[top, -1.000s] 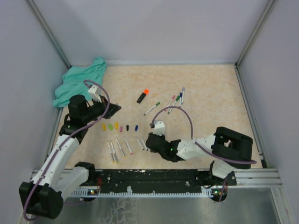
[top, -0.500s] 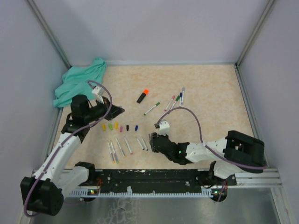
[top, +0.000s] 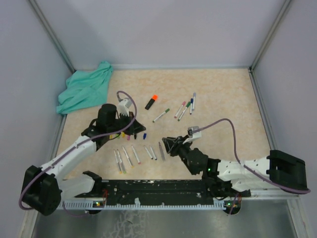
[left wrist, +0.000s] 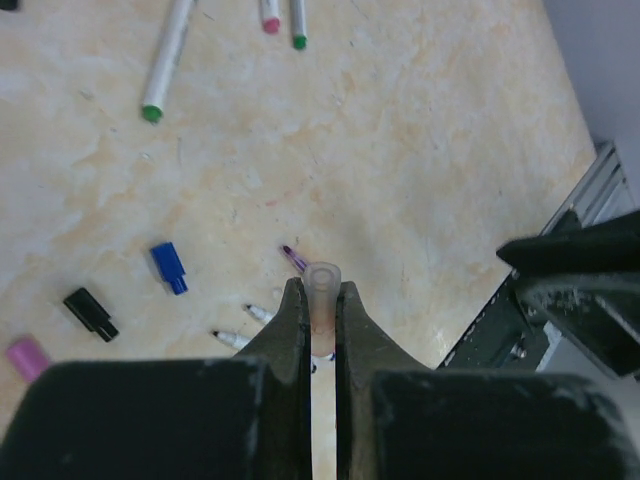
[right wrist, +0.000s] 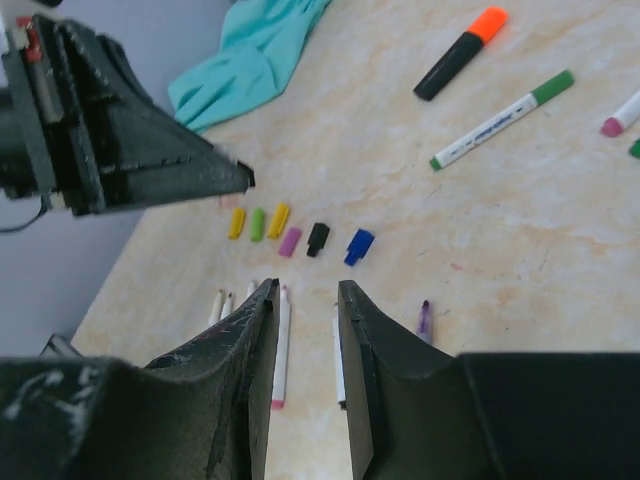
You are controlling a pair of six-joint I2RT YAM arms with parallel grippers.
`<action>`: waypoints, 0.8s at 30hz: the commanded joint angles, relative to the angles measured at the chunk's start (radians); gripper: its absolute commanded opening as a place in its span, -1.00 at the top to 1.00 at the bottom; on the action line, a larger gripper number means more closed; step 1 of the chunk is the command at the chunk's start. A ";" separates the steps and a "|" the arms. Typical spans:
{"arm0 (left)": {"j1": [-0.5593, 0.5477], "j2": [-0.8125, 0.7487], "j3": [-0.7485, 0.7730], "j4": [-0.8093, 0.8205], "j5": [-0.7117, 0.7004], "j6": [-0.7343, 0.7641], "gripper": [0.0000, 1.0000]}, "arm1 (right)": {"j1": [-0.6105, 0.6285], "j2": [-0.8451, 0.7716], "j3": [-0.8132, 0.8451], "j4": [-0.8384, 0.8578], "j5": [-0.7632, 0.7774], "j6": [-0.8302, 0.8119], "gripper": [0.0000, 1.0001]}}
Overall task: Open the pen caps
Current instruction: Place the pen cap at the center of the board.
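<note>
Left wrist view shows you the left gripper (left wrist: 322, 290) clenched on a pale tubular pen cap (left wrist: 323, 275), while the right gripper (right wrist: 306, 290) hangs released, empty, right of the row of loose pen caps (right wrist: 290, 240) on the surface (right wrist: 560, 230).

Yellow cap (right wrist: 237, 222), green cap (right wrist: 258, 224), pink cap (right wrist: 290, 241), black cap (right wrist: 318, 238), blue cap (right wrist: 358, 246); teal cloth (right wrist: 255, 55); marbled beige table (right wrist: 500, 200).

The left arm (top: 74, 151) reaches forward and to the right, well above the worktop (top: 223, 99). The left pincer (left wrist: 320, 292) is closed tight on a thin pale tube (left wrist: 323, 275). The right arm (top: 237, 168) lies stretched to the left, also raised. The right pincer (right wrist: 305, 292) has its jaws a little apart, with nothing between them.
</note>
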 commanded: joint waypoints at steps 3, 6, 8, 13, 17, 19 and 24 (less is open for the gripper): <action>-0.176 -0.010 -0.080 0.097 -0.387 -0.067 1.00 | 0.005 0.009 -0.168 0.423 0.209 0.013 0.39; -0.204 0.079 -0.060 0.103 -0.473 -0.082 1.00 | 0.005 0.023 -0.262 0.587 0.240 0.091 0.30; -0.222 0.166 0.011 0.042 -0.503 -0.093 1.00 | 0.005 0.046 -0.311 0.720 0.255 0.085 0.30; -0.288 0.360 0.149 -0.067 -0.606 -0.132 1.00 | 0.004 0.082 -0.307 0.750 0.251 0.105 0.29; -0.341 0.452 0.207 -0.077 -0.648 -0.139 0.98 | 0.004 0.093 -0.306 0.756 0.247 0.112 0.28; -0.356 0.495 0.234 -0.080 -0.657 -0.137 0.93 | 0.004 0.093 -0.317 0.769 0.252 0.116 0.28; -0.372 0.578 0.295 -0.102 -0.658 -0.141 0.77 | 0.004 0.084 -0.320 0.760 0.254 0.128 0.28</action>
